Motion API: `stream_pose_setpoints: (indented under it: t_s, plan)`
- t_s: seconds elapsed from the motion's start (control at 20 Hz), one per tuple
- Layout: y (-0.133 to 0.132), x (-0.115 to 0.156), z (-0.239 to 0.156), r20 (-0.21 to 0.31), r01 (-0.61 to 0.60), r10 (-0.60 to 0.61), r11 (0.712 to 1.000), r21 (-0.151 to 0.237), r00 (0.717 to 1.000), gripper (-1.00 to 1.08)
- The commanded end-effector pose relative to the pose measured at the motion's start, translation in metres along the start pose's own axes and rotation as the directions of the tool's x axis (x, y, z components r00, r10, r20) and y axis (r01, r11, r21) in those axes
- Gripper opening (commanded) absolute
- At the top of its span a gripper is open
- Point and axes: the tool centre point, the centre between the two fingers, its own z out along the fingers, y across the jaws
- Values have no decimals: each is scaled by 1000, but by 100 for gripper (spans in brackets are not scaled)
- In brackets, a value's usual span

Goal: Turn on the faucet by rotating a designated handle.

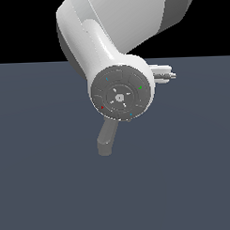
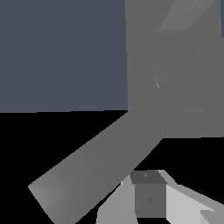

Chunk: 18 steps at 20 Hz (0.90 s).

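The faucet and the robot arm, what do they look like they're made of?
The faucet looks like matte grey metal or cast plastic: flat uniform shading, no highlights. As a render, it leaves that open. The robot arm looks like glossy white plastic or painted shell, with soft bright highlights along its curve.

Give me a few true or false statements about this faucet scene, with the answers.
1. In the exterior view the white arm hides most of the faucet. True.
2. The faucet is bright red. False: it is matte grey.
3. In the wrist view a long grey bar runs out from a round hub on the back plate. True.
4. The floor is white. False: it is dark blue-grey.
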Motion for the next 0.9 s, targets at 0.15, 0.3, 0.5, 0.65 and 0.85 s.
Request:
stream_pose_setpoints:
  t_s: [0.15, 0.3, 0.5, 0.65, 0.85]
  plan:
    - [-21, 3, 6, 0, 32, -32, 999, -14, 999, -100]
    - [-30, 7, 8, 2, 36, -36, 999, -15, 999, -100]
    - [-41, 12, 10, 5, 42, -42, 999, -15, 999, -100]
    - [-47, 14, 11, 7, 44, -44, 999, -15, 999, -100]
    - [-50, 18, 10, 34, 15, -15, 1000, 13, 999, -100]
